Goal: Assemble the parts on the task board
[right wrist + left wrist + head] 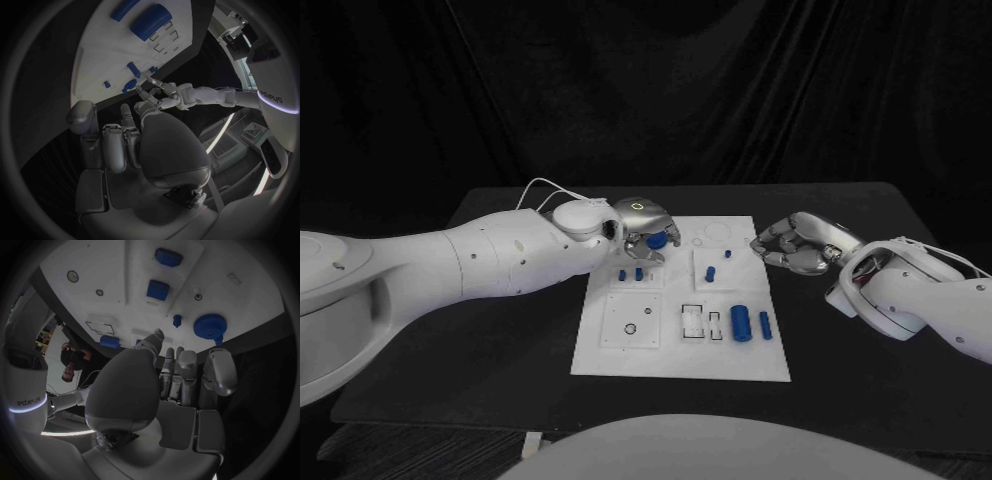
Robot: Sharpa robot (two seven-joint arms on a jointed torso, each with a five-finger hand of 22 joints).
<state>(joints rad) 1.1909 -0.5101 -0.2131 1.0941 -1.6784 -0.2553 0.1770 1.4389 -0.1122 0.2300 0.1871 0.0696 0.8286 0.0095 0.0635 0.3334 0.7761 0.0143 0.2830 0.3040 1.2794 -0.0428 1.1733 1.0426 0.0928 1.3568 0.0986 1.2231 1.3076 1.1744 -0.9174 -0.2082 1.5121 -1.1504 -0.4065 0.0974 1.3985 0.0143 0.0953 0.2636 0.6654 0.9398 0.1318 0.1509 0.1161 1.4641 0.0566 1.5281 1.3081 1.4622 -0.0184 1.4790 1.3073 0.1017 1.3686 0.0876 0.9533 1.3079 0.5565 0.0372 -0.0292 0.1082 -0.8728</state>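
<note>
White rectangular task board (pixel 678 350) lying flat in the middle of a black table (pixel 877 340). On the board, seven blue parts countable from the head view: one round toothed blue gear (pixel 653 241) near the far left corner, two small blue pegs (pixel 630 273) side by side just in front of it, two short blue pins (pixel 710 272) on a raised white tile nearer the far right corner, and two longer blue cylinders (pixel 741 324) lying parallel toward the right edge. Silver left hand (pixel 643 226) poised directly over the gear, fingers (pixel 214 371) curled downward; impossible to tell whether touching or gripping it. Silver right hand (pixel 795 245) hovering just off the board's right edge near the far corner, fingers curled inward, nothing in them.
</note>
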